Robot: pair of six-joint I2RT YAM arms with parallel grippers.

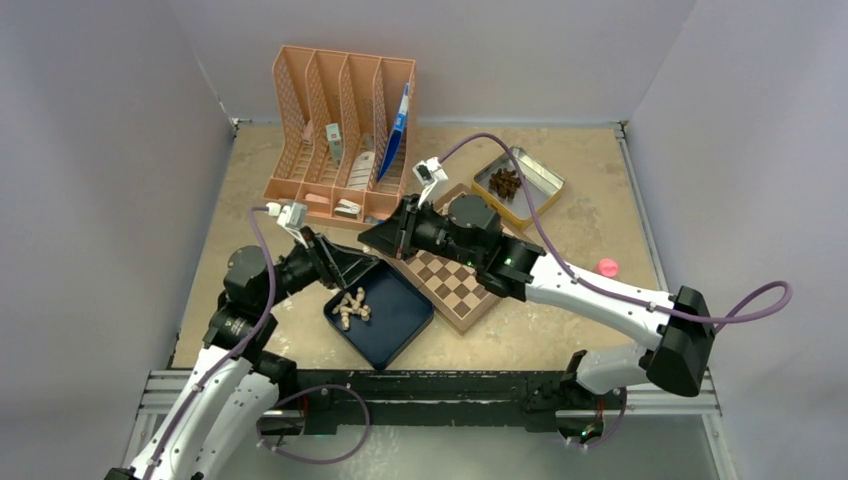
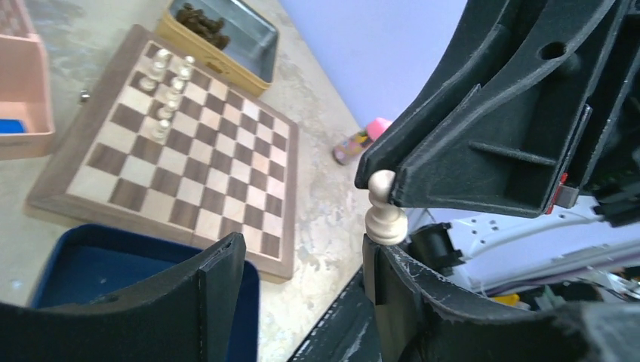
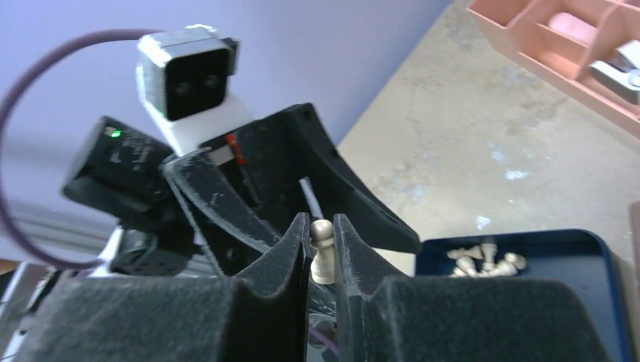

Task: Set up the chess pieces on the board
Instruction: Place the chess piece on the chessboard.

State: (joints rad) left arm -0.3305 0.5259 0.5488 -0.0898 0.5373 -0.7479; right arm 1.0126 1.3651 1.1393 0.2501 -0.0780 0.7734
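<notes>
Nearest me, the dark blue tray [image 1: 400, 322] holds a loose heap of pale chess pieces [image 1: 350, 305]. The left arm's jaws stand apart above its far-left edge. Just over them, the right arm's jaws are clamped on one pale, round-headed pawn [image 3: 322, 253], held sideways, its base touching the left arm's right finger [image 2: 389, 283]. Beyond the tray, the board [image 2: 189, 173] sits skewed on the tabletop [image 1: 560, 335], its near and right squares open. The right arm [image 1: 600, 295] reaches across it. A few placed pieces [image 2: 167, 90] stand at its far-left corner. Farther off are a pink organizer [image 1: 340, 130] on the left and a tin [image 1: 540, 182] on the right.
</notes>
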